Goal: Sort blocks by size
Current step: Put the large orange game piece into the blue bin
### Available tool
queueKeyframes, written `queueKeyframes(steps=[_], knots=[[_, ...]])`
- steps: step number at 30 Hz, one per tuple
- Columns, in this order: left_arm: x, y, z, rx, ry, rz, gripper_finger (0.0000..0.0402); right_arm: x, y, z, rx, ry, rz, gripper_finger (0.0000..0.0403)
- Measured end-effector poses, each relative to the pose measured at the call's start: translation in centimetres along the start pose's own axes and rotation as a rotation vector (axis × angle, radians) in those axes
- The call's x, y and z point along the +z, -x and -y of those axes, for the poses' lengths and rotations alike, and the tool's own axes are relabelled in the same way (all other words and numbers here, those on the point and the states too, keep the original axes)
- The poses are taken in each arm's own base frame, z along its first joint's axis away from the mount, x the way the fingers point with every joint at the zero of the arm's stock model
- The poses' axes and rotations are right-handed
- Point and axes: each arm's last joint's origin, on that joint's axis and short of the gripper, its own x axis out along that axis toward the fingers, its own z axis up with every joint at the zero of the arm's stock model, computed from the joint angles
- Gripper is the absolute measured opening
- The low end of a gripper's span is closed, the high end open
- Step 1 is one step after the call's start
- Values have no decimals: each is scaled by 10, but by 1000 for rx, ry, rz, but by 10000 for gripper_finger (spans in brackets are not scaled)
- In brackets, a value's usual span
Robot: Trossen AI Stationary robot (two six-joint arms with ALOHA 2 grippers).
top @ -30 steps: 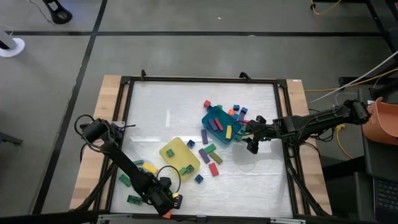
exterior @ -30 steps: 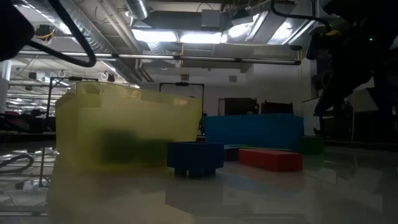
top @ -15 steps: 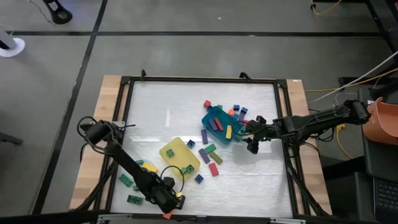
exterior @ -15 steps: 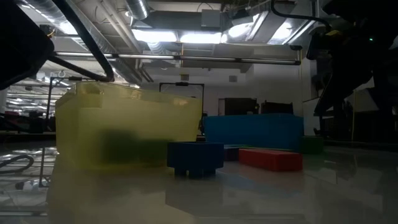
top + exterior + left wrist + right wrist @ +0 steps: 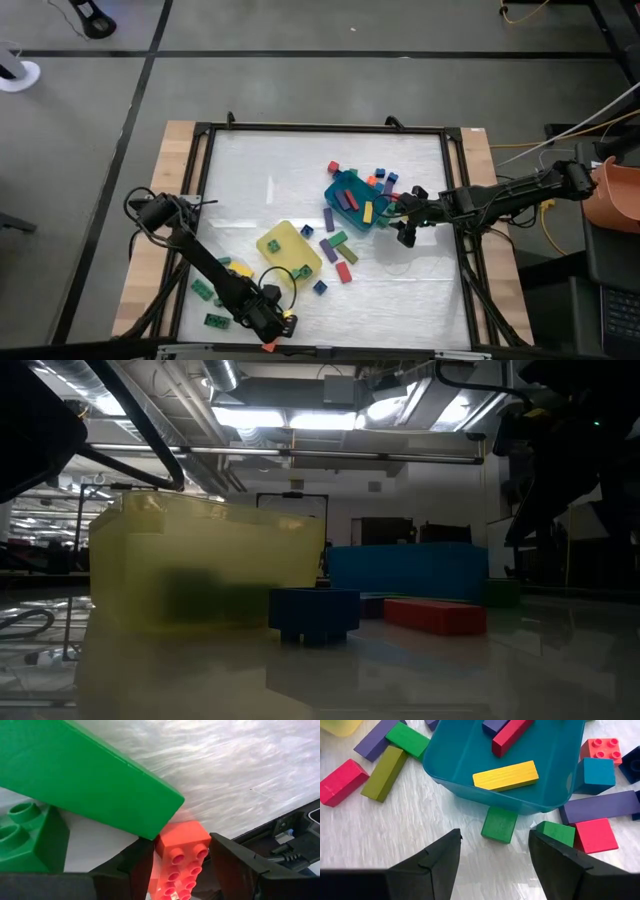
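Left gripper (image 5: 177,862) is clamped on an orange brick (image 5: 181,854), beyond the yellow tray's (image 5: 283,243) near corner. Right gripper (image 5: 495,845), fingers apart and empty, hovers beside the teal tray (image 5: 470,765), over a green cube (image 5: 500,824). Since a second ago the left arm has lowered slightly; the right arm is unchanged, stretched low.

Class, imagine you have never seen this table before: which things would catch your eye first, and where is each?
The teal tray right of the table's middle stands out, holding long bars, with loose blocks scattered around it. Beside it to the left sits a yellow tray. At the near edge, the left gripper grips an orange-red studded block, while the open right gripper hovers by the teal tray.
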Motion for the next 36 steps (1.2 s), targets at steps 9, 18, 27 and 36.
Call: queueKeyframes(steps=[9, 18, 27, 36], knots=[[0, 0, -1, 4, -25, 2, 180, 0, 0, 0, 0, 0, 0, 232], [2, 0, -2, 9, -26, 30, 180, 0, 0, 0, 0, 1, 0, 232], [3, 0, -2, 13, -1, 40, 142, 0, 0, 0, 1, 1, -1, 232], [3, 0, -2, 13, 25, 42, 128, 0, 0, 0, 1, 0, -1, 232]])
